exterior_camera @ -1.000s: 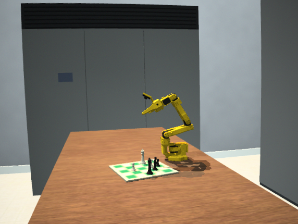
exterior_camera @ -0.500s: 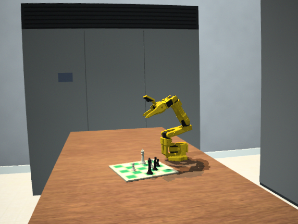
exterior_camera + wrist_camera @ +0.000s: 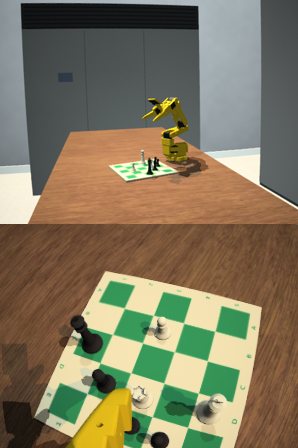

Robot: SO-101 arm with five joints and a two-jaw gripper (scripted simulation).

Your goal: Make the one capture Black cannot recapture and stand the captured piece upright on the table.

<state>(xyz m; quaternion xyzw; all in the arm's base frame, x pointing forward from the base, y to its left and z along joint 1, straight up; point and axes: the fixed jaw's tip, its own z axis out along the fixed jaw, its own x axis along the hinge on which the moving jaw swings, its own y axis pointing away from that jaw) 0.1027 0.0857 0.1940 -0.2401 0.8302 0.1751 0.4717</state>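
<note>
A small green-and-cream chessboard [image 3: 115, 166] [image 3: 234, 320] lies on the wooden table [image 3: 91, 203] [image 3: 53, 240]. In the exterior view a tall white piece [image 3: 142, 156] and a white pawn [image 3: 133, 166] stand on it, with a tall black piece [image 3: 149, 166] and two smaller black pieces [image 3: 155, 164] near the arm's side. The wrist view shows a white pawn [image 3: 160, 328], two more white pieces [image 3: 140, 397] [image 3: 212, 407] and black pieces [image 3: 87, 339] [image 3: 103, 381] [image 3: 158, 440]; all look upright. My gripper [image 3: 147, 110] is partly open and empty, high above the board. Its yellow fixed jaw [image 3: 107, 440] hides part of the board's near edge.
The arm's yellow base [image 3: 174, 151] stands on the table just beyond the board's right corner. A large dark grey cabinet [image 3: 109, 78] rises behind the table's far edge. A grey panel [image 3: 278, 99] stands at the right.
</note>
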